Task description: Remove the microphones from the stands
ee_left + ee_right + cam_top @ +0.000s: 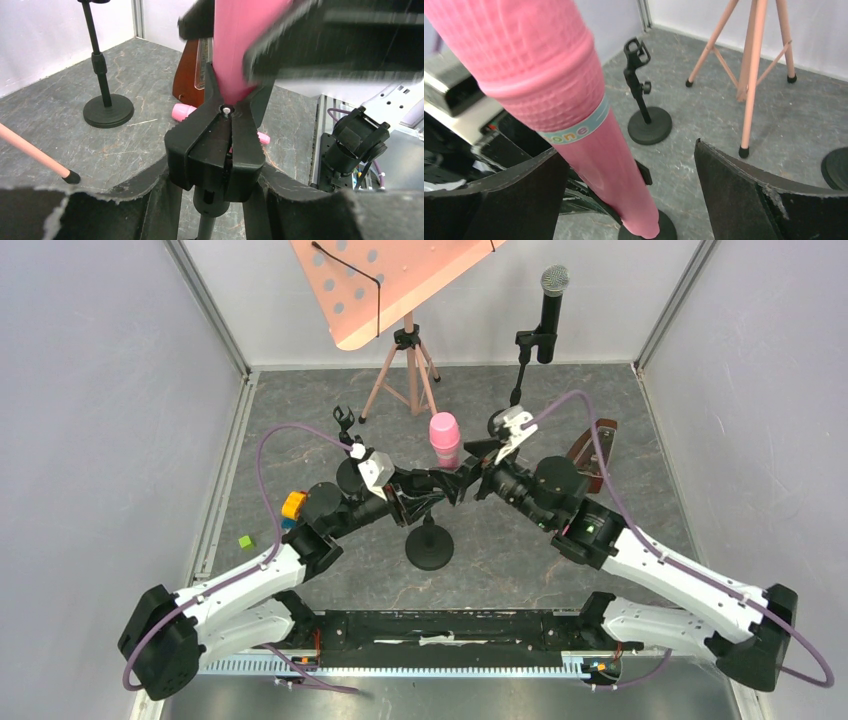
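**A:** What colour is the microphone [574, 100]?
**B:** Pink, with a meshed head and a pale blue band. Its stand [429, 545] is black.
**A:** And the counter [300, 400]?
**B:** Dark grey, veined like stone. Top centre is a salmon music stand [390, 280] dotted with holes. Upper right is a black, silver-headed second microphone [549, 310]. On the left is a green cube [244, 541].

White-and-black arms [250, 580], purple cables [260, 475], black fingers [744, 195]
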`<state>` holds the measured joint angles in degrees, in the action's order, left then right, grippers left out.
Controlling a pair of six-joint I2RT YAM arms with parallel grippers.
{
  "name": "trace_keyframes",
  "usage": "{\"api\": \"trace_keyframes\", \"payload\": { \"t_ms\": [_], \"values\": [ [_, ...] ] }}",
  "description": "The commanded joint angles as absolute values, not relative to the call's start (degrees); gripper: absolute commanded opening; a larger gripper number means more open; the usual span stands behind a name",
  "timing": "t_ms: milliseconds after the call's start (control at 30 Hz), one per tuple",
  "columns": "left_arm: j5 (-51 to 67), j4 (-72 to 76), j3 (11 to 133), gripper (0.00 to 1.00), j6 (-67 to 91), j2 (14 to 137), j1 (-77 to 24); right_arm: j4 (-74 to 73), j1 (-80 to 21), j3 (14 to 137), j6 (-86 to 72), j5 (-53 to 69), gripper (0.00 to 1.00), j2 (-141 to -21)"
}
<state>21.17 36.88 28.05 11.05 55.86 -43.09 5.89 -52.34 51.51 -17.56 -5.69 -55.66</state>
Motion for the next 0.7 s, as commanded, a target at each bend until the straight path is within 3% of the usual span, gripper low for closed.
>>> {"api": "trace_keyframes", "payload": {
  "t_ms": [0,400,667],
  "values": [
    [22.05,37.14,26.99,0.31,11.62,55.51,-42.80,6.87,-57.53,53.09,-11.80,-19.16,0.98,-57.99],
    [21.46,32.27,22.72,0.15,7.85,54.06,-43.28,8.06,-63.34,42.30,-10.93,-31.77,0.98,-62.32],
    [19.82,27.64,23.38,0.15,3.59,54.06,-45.31,22.80,-63.98,28.38,-14.13,-31.41,0.98,-59.00]
  ]
}}
